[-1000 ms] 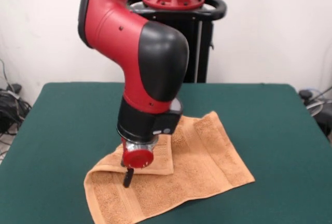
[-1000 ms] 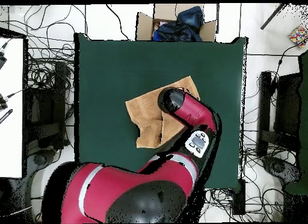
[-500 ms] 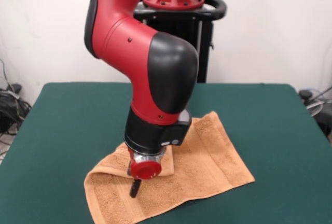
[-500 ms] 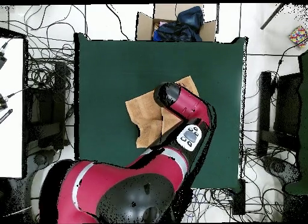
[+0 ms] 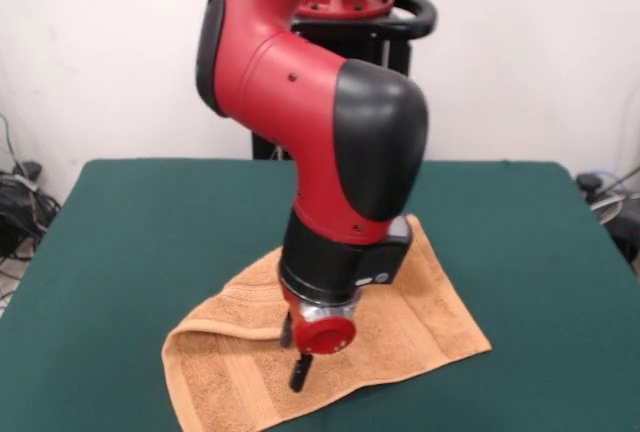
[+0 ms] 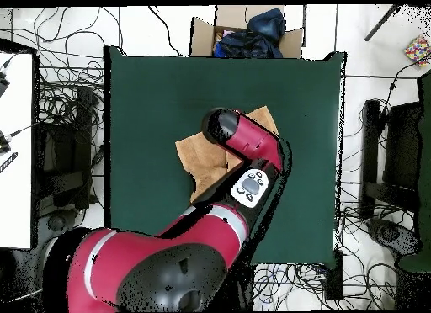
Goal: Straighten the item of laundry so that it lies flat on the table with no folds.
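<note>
The orange-tan towel (image 5: 430, 302) lies on the dark green table (image 5: 130, 222), toward its near side in the front view. Its left end is folded over on itself, with a rounded fold at the left edge. The right part lies flat. My gripper (image 5: 297, 370) points straight down over the towel's near edge, close to or touching the cloth; the contact is unclear. The arm hides the towel's middle. In the overhead view the arm covers the gripper, and only the towel's left part (image 6: 198, 154) and far right corner show on the table (image 6: 151, 91).
A cardboard box with dark clothing (image 6: 244, 32) stands just beyond the table's far edge in the overhead view. Cables lie on the floor all round the table. The robot's black pedestal (image 5: 390, 82) stands behind the table in the front view.
The gripper has moved right and toward the towel's near edge in the front view, off the folded flap. The towel's shape looks the same.
</note>
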